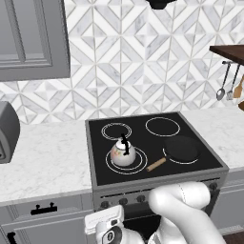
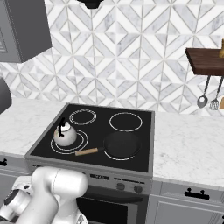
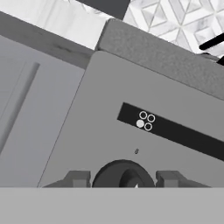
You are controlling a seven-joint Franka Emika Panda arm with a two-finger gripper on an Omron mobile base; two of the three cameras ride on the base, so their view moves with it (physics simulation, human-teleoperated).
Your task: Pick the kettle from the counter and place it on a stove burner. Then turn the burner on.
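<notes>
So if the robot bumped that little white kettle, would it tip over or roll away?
Probably neither. The kettle looks squat and round, sitting upright inside the stove burner rings, so a light bump would likely slide it on the smooth black glass. Its tall arched handle might make a hard, high knock tip it.

Even, bright rendered light — soft shadows, no glare, slight pixelation.
</notes>
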